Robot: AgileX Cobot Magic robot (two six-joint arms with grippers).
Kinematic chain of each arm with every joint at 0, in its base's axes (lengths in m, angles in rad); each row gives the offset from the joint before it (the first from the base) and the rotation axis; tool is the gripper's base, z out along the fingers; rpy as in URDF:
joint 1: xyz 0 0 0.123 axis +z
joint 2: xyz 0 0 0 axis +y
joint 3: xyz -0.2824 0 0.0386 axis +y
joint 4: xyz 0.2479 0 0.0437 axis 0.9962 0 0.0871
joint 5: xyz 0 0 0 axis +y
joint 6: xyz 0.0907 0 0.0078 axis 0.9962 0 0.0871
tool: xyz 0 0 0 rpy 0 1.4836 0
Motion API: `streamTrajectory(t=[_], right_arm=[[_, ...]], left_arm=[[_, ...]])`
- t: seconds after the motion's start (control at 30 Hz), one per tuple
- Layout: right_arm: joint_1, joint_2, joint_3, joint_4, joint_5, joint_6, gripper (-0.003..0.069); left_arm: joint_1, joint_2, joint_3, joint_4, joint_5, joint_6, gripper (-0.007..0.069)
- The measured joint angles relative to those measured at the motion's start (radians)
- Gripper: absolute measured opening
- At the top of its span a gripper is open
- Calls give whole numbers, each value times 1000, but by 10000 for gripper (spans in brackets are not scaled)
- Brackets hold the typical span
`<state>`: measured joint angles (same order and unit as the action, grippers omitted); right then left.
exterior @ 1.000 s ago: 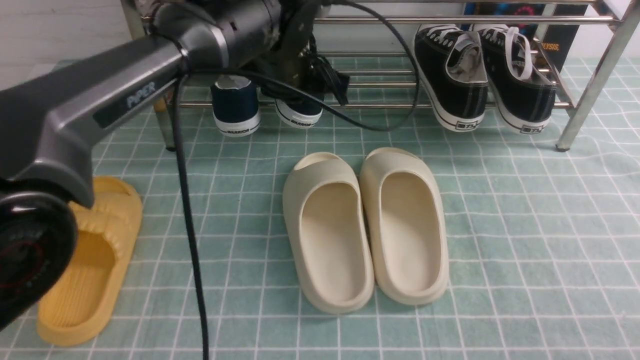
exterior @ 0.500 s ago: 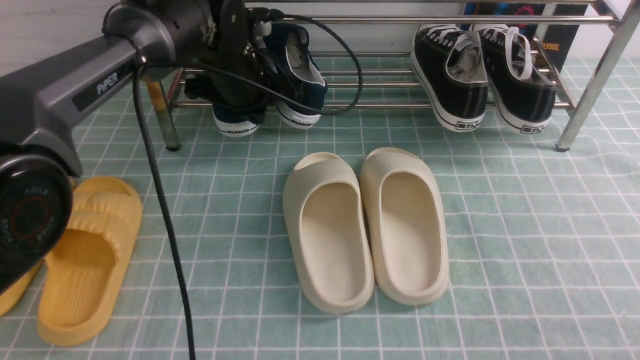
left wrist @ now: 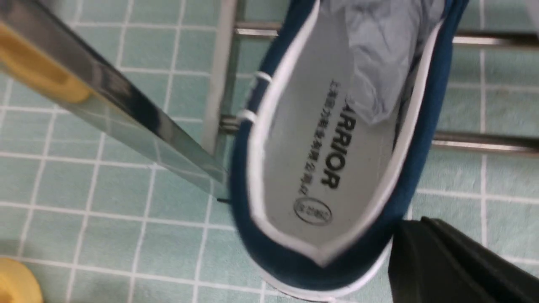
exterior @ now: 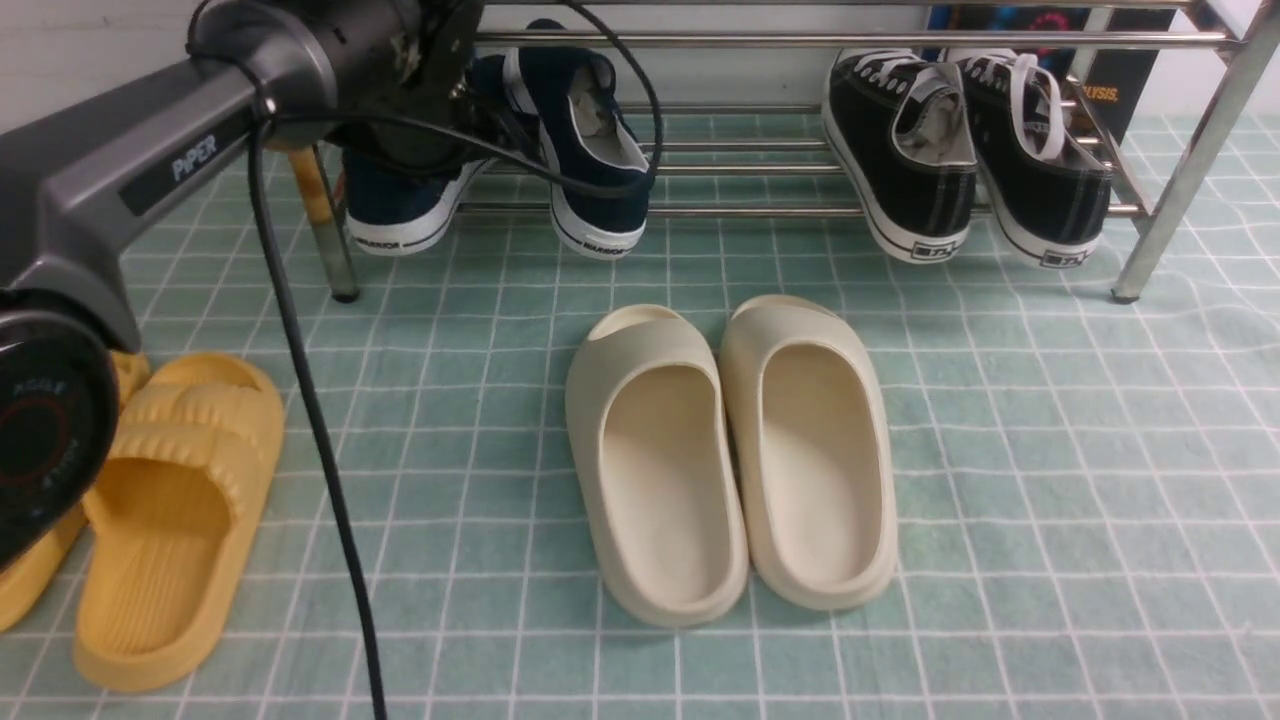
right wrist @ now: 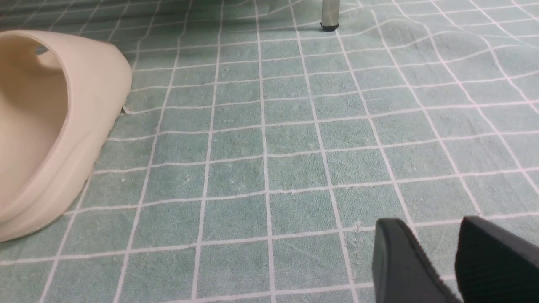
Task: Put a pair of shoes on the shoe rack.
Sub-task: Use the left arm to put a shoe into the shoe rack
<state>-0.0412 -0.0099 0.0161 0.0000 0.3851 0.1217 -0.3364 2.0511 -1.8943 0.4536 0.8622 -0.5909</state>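
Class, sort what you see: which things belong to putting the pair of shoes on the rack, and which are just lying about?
Job in hand: navy shoes, shoe rack.
Lying about: black sneakers, cream slides, yellow slides.

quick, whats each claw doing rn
left claw: shut, beside the navy shoe
right claw: open, empty

Left arm (exterior: 150, 170): grey casing lettered "PiPER", black round joint cap (exterior: 40, 440). Black cable (exterior: 310, 420) trails alongside. Right gripper (right wrist: 438, 240): matte-black ribbed fingers (right wrist: 400, 265).
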Motion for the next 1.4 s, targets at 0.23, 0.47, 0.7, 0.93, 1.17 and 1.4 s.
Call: streamTrajectory(t=[0.23,0.47,0.7,0.93,1.17,1.4], right_arm=[[0,0,0,0,0,0,239],[0,0,0,0,0,0,239],[0,0,0,0,0,0,239],[0,0,0,0,0,0,239],[0,0,0,0,0,0,239],[0,0,0,0,0,0,239]], left_arm=[[2,-37,0,-143,-8,-15,-13],[2,-25,0,-563,-50,124,17],[-19,-15,-8,-608,-143,206,304],[-100,53,-130,-392,-125,93,414],[-116,166,-259,-205,-18,-79,346],[-115,198,-262,-175,13,-90,155]])
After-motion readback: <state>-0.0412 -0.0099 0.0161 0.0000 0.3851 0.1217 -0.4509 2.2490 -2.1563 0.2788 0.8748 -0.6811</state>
